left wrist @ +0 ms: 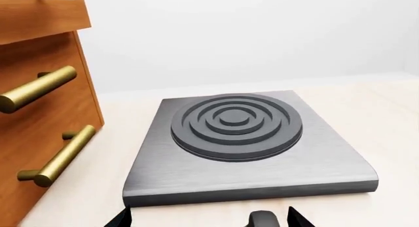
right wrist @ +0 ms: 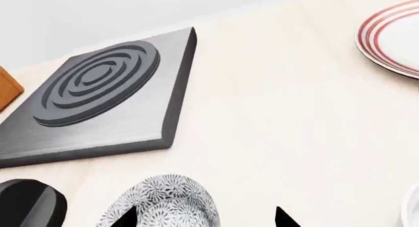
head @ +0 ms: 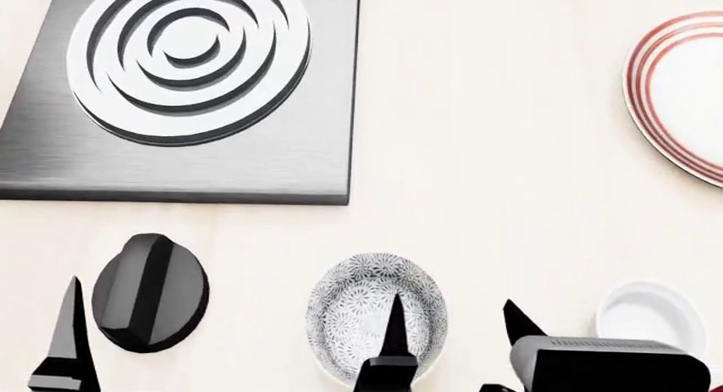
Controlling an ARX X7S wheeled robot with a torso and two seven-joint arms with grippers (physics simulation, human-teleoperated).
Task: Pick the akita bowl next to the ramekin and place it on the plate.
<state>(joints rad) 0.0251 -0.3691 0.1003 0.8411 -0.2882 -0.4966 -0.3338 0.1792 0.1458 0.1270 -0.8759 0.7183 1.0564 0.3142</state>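
Note:
The akita bowl (head: pixel 359 311) (right wrist: pixel 167 200), grey-and-white speckled, stands upright at the near edge of the pale counter. To its right is the white ramekin (head: pixel 649 317), only a sliver of it in the right wrist view. My right gripper (head: pixel 458 328) (right wrist: pixel 206 218) is open and low over the bowl's right side. One fingertip is over the bowl's inside and the other is outside its rim, toward the ramekin. The red-ringed plate (head: pixel 678 96) (right wrist: pixel 393 38) lies far right, cut off by the frame. My left gripper (left wrist: pixel 209 219) is open and empty, facing the hotplate.
A grey square hotplate (head: pixel 181 155) (left wrist: pixel 248 173) (right wrist: pixel 98 124) with raised rings fills the far left. A dark oval object (head: pixel 151 292) (right wrist: pixel 29 202) lies left of the bowl. A wooden drawer unit (left wrist: pixel 46 114) with brass handles stands beside the hotplate.

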